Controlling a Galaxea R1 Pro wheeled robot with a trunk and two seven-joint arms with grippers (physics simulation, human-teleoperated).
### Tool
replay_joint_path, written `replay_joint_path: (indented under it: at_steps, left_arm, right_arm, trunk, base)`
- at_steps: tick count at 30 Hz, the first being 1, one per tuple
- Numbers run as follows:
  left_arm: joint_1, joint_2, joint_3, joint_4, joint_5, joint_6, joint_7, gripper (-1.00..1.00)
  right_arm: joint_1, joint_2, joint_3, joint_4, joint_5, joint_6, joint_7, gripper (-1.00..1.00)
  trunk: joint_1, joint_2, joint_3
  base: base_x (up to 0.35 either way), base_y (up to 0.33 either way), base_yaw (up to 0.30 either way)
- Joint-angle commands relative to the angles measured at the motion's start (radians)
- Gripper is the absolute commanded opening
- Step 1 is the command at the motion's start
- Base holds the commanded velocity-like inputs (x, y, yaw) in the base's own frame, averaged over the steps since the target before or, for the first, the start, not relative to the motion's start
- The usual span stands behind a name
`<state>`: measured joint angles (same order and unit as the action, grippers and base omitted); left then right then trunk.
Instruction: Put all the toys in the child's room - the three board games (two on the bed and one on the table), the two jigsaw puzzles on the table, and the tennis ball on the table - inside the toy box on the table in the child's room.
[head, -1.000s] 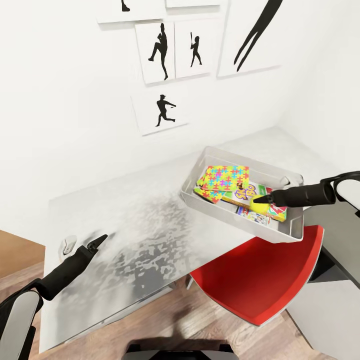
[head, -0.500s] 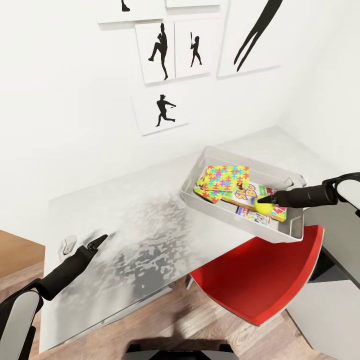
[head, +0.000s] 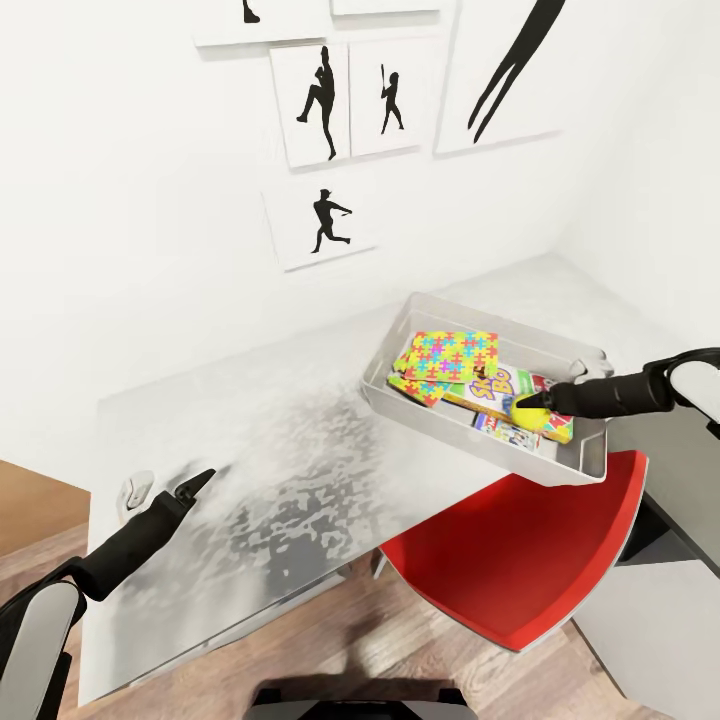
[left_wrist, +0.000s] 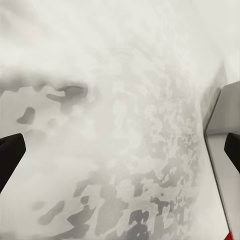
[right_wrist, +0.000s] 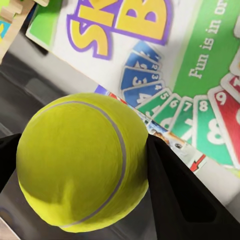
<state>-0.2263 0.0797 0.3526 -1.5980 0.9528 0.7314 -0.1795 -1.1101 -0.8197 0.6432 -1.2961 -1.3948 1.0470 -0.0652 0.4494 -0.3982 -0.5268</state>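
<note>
Trouble could come if the ball (head: 528, 412) is let go from too high up: it is round and bouncy, so it could hop off the flat Skip-Bo box (head: 505, 388) under it, roll over the low rim of the toy box (head: 585, 462) and drop to the floor by the red chair (head: 520, 560). The toy box itself looks risky too, because one corner seems to hang past the edge of the table (head: 290, 440), right above the chair, so a hard push down could tip it. A gentle, low drop is likely the safest way. The ball is held by the right gripper (head: 540, 405), just above the games inside the toy box. In the right wrist view, the ball (right_wrist: 82, 162) is pinched between the two dark fingers (right_wrist: 175, 195), which are spread only as wide as the ball. Below it the Skip-Bo box (right_wrist: 165, 60) with its fan of number cards is seen, very near. It cannot be told if the ball is touching the box yet. A puzzle box (head: 445, 362) lies at the far end of the toy box, partly on top of other things. The left gripper (head: 195, 484) is held low over the table, well apart from the toy box. Its fingers (left_wrist: 11, 155) are spread wide and nothing is held between them.
</note>
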Motion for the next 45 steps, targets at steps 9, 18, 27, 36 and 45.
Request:
replay_joint_path:
  at_steps: [9,18,27,36,45]
  left_arm:
    - [-0.001,0.0,0.002,0.0,0.001,0.006,-0.003,1.0]
    - [-0.001,0.0,0.002,0.0,0.002,0.006,-0.003,1.0]
    - [-0.001,0.0,0.002,0.0,0.003,0.006,-0.003,1.0]
    - [-0.001,0.0,0.002,0.0,0.002,0.006,-0.003,1.0]
    - [-0.001,0.0,0.002,0.0,0.002,0.006,-0.003,1.0]
  right_arm:
    - [-0.002,0.021,0.007,0.001,-0.008,0.0,-0.009,-1.0]
    - [-0.002,0.039,0.009,-0.004,-0.008,0.0,-0.009,-1.0]
    - [-0.002,0.052,0.012,-0.006,-0.008,0.0,-0.009,-1.0]
    - [-0.002,0.06,0.013,-0.004,-0.007,0.0,-0.01,-1.0]
    - [-0.001,0.065,0.014,-0.002,-0.006,0.0,-0.01,-1.0]
  trunk:
    - [0.001,-0.002,-0.001]
    - [0.001,-0.002,-0.001]
    - [0.001,-0.002,-0.001]
    - [0.001,-0.002,-0.001]
    - [0.001,-0.002,-0.001]
  base:
    - [0.0,0.0,0.0]
    - [0.0,0.0,0.0]
    - [0.0,0.0,0.0]
    - [0.0,0.0,0.0]
    - [0.0,0.0,0.0]
